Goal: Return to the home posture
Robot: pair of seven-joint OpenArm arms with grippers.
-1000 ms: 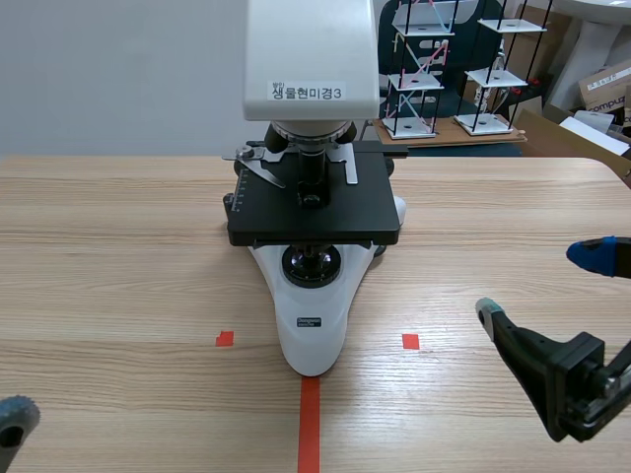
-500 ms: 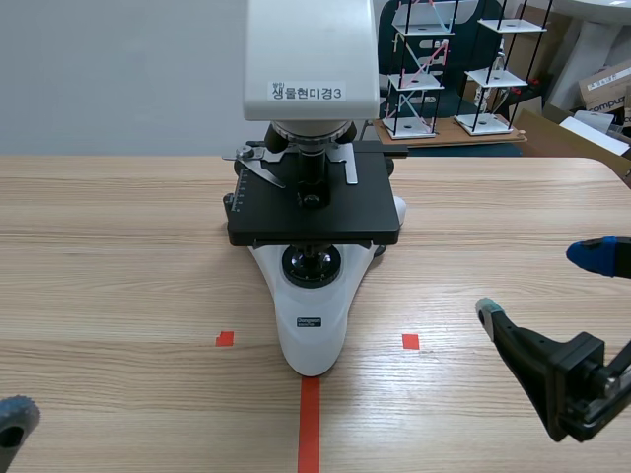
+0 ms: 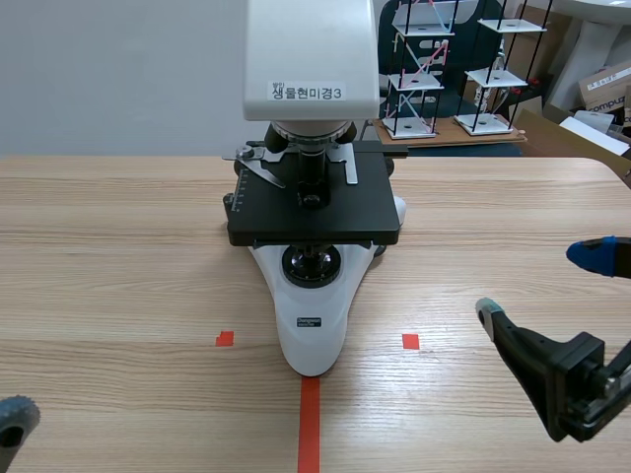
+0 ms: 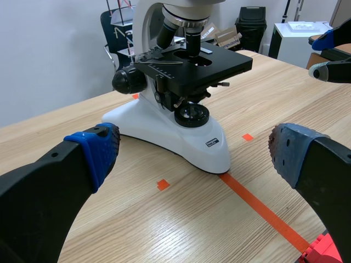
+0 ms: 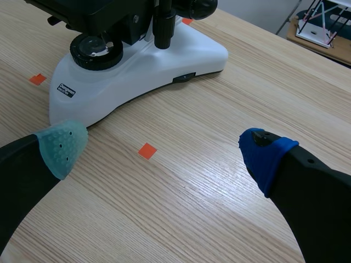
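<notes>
A white microscope (image 3: 313,187) with a black stage stands at the table's middle, its base (image 4: 181,137) ahead of my left gripper (image 4: 192,150). That gripper is open with nothing between its fingers; in the scene view only one of its fingertips (image 3: 15,422) shows, low at the left edge. My right gripper (image 3: 542,286) hangs open over the table's right side, apart from the microscope. In the right wrist view the microscope base (image 5: 137,71) lies ahead of the open right gripper (image 5: 162,148), whose fingers hold nothing.
Wire racks (image 3: 463,69) and cardboard boxes (image 3: 606,89) stand behind the table's far edge. Bare wooden table (image 3: 118,256) spreads left and right of the microscope.
</notes>
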